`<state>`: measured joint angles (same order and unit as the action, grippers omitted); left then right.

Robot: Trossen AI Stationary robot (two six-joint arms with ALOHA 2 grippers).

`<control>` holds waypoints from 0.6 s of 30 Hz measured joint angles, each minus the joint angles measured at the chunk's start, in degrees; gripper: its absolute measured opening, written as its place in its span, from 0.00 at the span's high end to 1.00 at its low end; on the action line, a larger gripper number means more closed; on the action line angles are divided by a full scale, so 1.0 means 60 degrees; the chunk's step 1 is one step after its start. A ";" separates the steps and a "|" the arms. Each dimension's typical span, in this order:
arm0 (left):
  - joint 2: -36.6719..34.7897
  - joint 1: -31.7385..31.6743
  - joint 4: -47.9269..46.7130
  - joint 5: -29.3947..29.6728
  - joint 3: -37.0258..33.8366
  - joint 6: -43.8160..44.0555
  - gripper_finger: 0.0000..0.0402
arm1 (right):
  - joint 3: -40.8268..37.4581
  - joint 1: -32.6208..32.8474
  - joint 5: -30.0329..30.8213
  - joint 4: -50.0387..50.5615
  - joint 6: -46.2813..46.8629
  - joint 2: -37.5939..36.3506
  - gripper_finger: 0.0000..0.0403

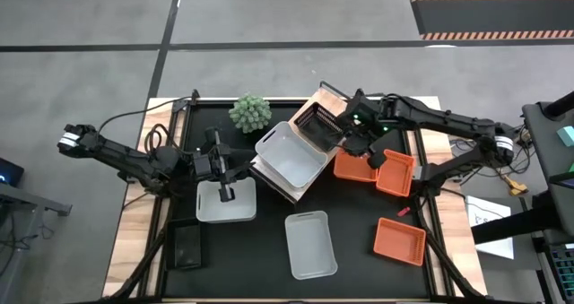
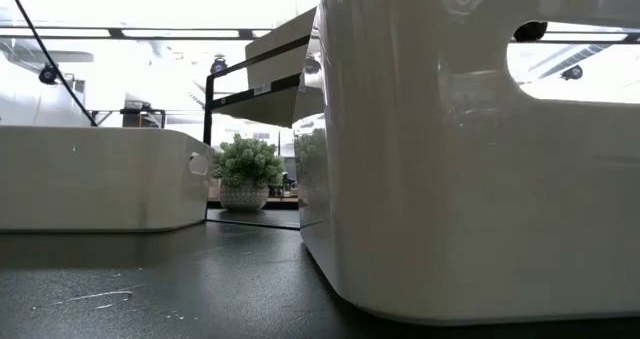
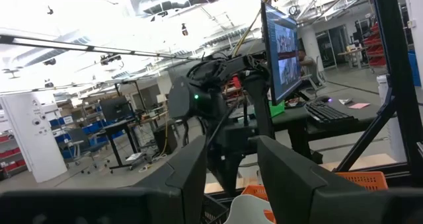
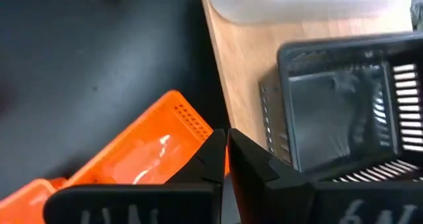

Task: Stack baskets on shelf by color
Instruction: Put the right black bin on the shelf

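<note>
The shelf (image 1: 309,152) lay skewed across the middle of the table (image 1: 350,259), carrying an empty white basket (image 1: 291,153) and, beside it, an empty black basket (image 1: 318,125). The right pincer (image 1: 357,144) hung just beside the black basket with its fingers pressed together on nothing, over an orange basket (image 1: 354,167). The left pincer (image 1: 224,193) stood spread above another white basket (image 1: 226,203) on the table; one more white and two more orange baskets lay empty nearby.

Three white baskets (image 1: 291,153), three orange (image 1: 399,239), two black (image 1: 317,125)
</note>
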<state>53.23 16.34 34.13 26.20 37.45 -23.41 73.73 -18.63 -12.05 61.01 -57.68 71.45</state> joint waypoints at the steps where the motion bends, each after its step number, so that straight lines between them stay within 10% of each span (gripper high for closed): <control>1: 0.0000 0.0003 0.0000 0.0000 0.0000 0.0001 0.70 | 0.0000 0.0000 0.0028 0.0000 -0.0086 0.0058 0.98; 18: 0.0004 0.0002 -0.0004 0.0000 -0.0004 -0.0001 0.70 | -0.0001 -0.0007 0.1066 -0.0797 -0.0743 0.0610 0.98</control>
<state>53.25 16.35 34.11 26.20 37.43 -23.41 73.73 -18.67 -5.65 56.23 -62.14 75.11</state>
